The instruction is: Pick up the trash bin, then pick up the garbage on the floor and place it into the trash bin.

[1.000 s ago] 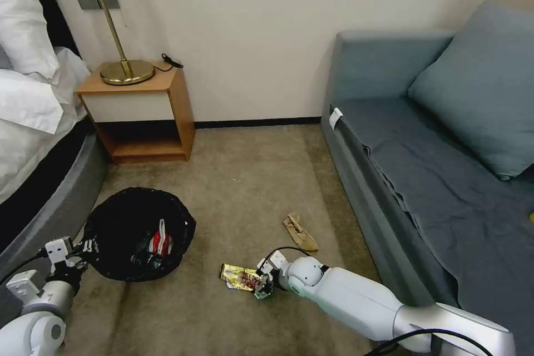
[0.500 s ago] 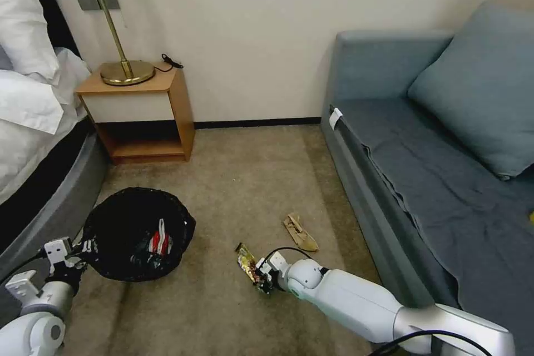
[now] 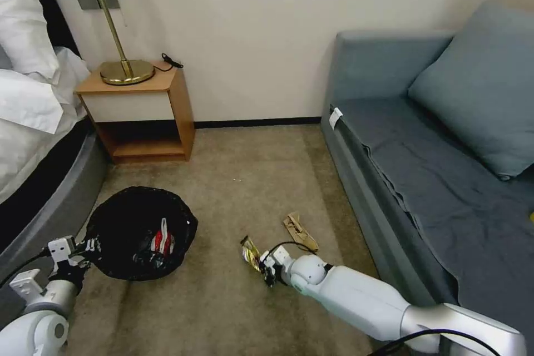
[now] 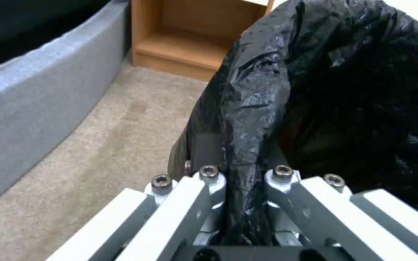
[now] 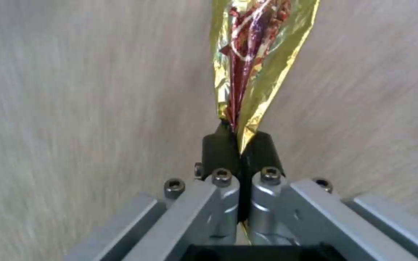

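My right end effector (image 5: 240, 152) pinches the gold wrapper (image 5: 252, 54), which stands up beyond its fingertips over the carpet. My left end effector (image 4: 240, 181) is clamped on the trash bin (image 3: 139, 231) rim, with the tan scrap (image 3: 300, 232) lying just beyond my right one.

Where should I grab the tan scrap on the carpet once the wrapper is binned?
Probably from straight above, across its narrow width near the middle. The tan scrap lies flat on the carpet, long and thin, with bare floor on both long sides; the sofa stands to its right, so a top-down pinch looks clearest.
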Tool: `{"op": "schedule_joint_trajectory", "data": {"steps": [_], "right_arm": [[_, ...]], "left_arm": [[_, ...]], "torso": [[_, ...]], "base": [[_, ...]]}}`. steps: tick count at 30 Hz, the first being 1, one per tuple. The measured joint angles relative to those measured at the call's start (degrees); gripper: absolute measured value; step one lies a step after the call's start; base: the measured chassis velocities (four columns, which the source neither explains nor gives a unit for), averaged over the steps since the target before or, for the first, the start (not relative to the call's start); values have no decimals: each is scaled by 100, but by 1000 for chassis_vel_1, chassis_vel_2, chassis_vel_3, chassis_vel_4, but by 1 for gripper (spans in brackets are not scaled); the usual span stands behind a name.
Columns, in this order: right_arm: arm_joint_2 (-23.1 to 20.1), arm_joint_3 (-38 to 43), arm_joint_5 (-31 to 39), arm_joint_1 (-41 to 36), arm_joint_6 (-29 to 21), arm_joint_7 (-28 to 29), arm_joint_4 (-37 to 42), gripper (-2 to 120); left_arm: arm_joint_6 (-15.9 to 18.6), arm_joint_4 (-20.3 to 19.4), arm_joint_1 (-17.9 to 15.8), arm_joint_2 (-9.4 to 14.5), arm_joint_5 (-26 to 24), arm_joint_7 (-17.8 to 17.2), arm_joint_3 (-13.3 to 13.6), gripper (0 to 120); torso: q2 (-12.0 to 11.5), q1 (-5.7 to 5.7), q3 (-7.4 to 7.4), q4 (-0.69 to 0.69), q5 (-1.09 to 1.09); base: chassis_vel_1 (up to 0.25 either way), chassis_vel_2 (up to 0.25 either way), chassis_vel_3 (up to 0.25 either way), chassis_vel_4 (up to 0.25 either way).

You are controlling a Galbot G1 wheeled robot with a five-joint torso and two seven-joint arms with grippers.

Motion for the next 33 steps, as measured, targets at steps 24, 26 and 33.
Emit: {"op": "schedule_joint_trajectory", "data": {"steps": [24, 26, 33], "right_arm": [[-20, 114, 1601, 1689, -144, 1468, 3072, 0], [124, -166, 1726, 1809, -145, 1572, 3187, 0], [624, -1492, 1855, 1932, -131, 1890, 3119, 0]], "left_arm": [[112, -173, -61, 1, 22, -19, 486, 4], [112, -174, -61, 38, 11, -19, 524, 4], [109, -96, -167, 323, -301, -17, 720, 4]], "torso": [[0, 0, -1, 2, -1], [0, 0, -1, 2, 0], [0, 0, -1, 1, -1]], "base": [[0, 0, 0, 0], [0, 0, 0, 0], [0, 0, 0, 0]]}}
